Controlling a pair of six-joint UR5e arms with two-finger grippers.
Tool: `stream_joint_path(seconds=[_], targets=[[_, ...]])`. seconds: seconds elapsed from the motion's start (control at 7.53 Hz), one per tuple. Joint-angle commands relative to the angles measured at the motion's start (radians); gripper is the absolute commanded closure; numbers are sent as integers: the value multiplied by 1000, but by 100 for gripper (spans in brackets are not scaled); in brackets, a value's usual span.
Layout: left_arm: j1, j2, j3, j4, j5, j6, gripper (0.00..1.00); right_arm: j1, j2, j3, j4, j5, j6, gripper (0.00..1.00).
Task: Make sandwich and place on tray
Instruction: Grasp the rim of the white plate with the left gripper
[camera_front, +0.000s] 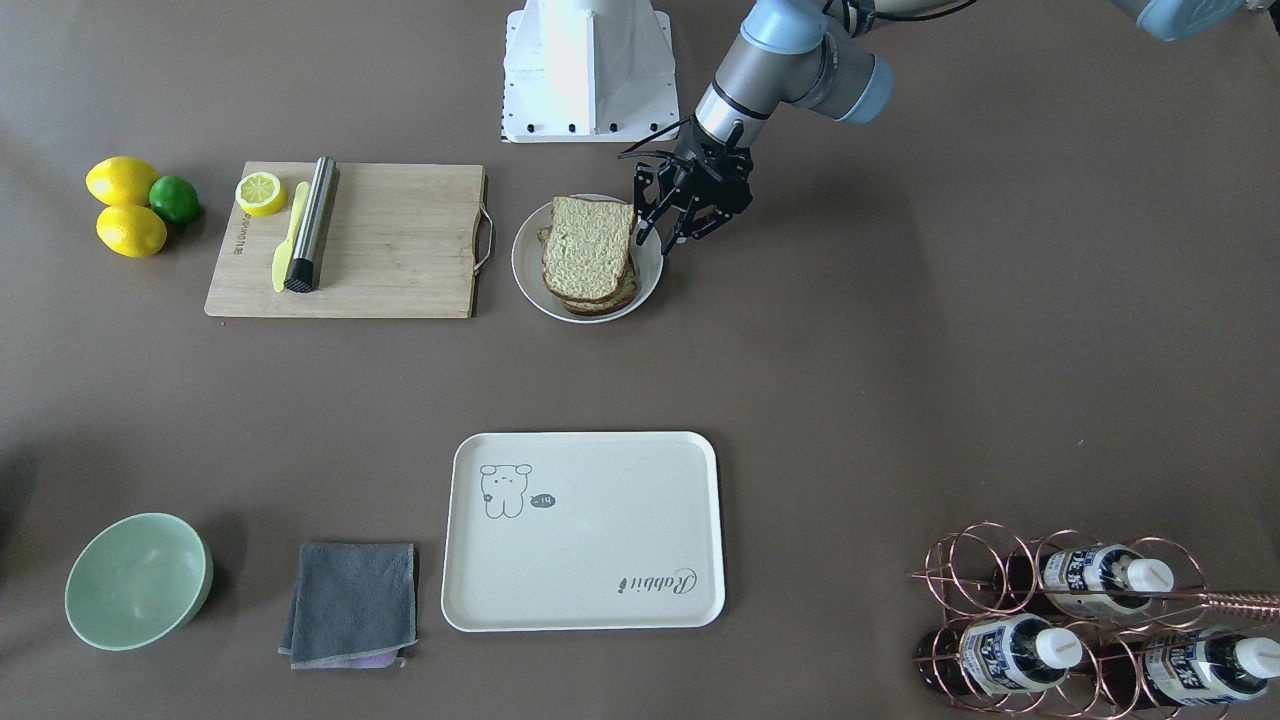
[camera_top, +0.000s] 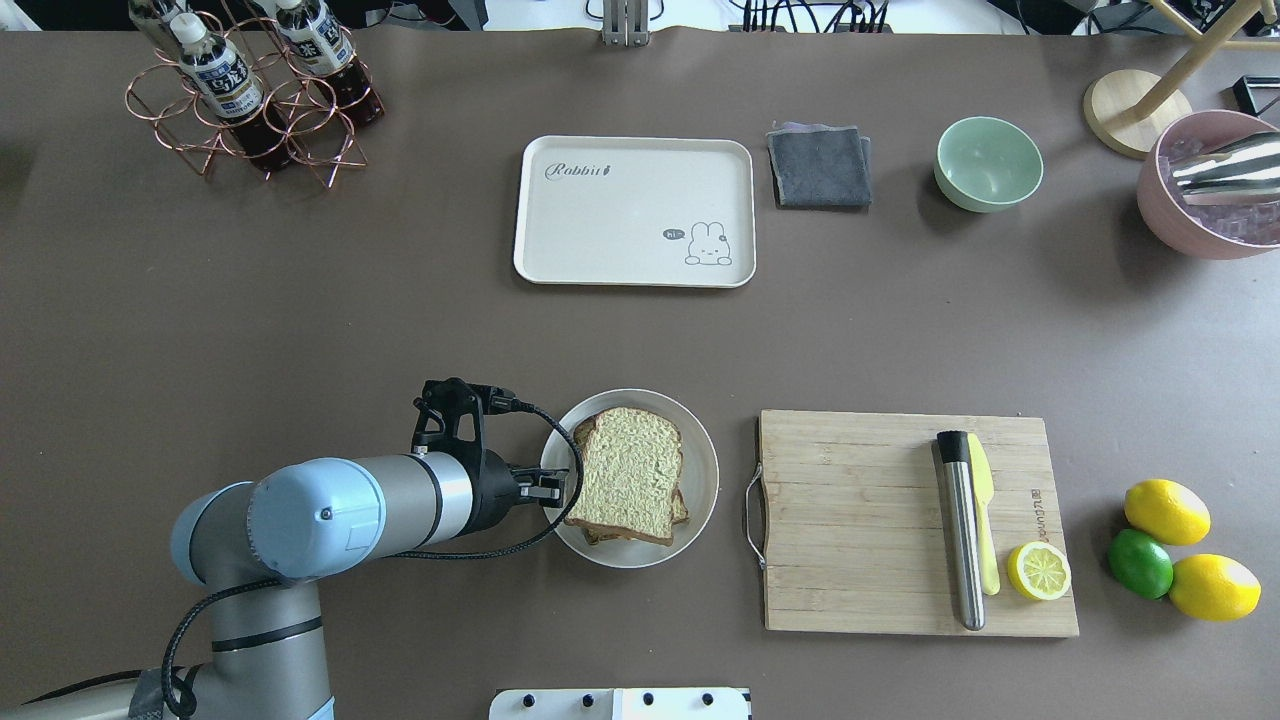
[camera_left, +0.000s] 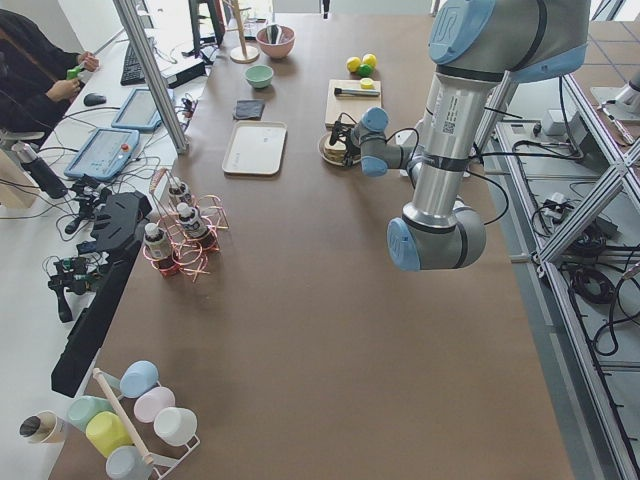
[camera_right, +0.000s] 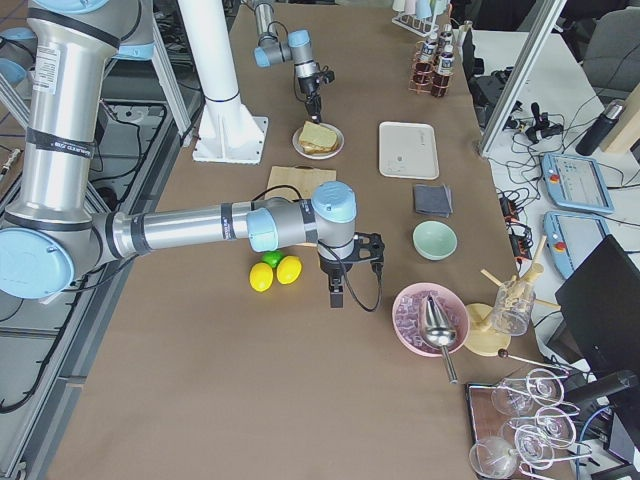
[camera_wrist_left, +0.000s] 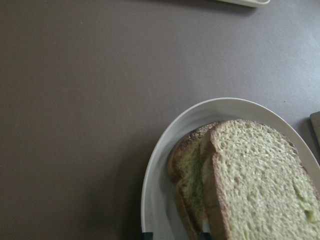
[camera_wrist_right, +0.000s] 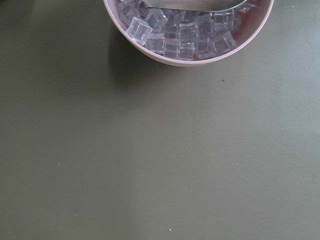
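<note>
The sandwich (camera_top: 630, 485) is two tan, brown-crusted bread slices stacked on a small white round plate (camera_top: 700, 470); its filling is hidden between the slices. My left gripper (camera_front: 662, 238) is low at the plate's rim, on the side toward the robot's left, and it looks open with nothing between its fingers. The left wrist view shows the sandwich (camera_wrist_left: 250, 180) and the plate's rim (camera_wrist_left: 150, 185) from close up. The cream tray (camera_top: 620, 215) lies bare across the table from the plate. My right gripper (camera_right: 337, 296) hangs over bare table next to a pink bowl; it is open.
A wooden cutting board (camera_top: 860, 520) beside the plate carries a metal cylinder (camera_top: 958, 530), a yellow knife and a lemon half. Lemons and a lime (camera_top: 1140, 562) lie past it. A grey cloth (camera_top: 818, 166), green bowl (camera_top: 988, 163), bottle rack (camera_top: 250, 95) and ice-filled pink bowl (camera_wrist_right: 190, 55) line the far side.
</note>
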Motion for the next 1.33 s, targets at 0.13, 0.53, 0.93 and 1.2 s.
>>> stream_joint_path(seconds=[0.13, 0.53, 0.93, 1.2], targets=[[-12, -2, 21, 0, 1, 0, 58, 0, 5, 0, 0, -1, 0, 1], [-11, -4, 41, -2, 7, -2, 58, 0, 7, 2, 0, 0, 2, 1], [-6, -14, 66, -2, 7, -2, 58, -1, 13, -3, 0, -1, 2, 1], [0, -14, 66, -2, 7, -2, 75, -1, 14, -3, 0, -1, 0, 1]])
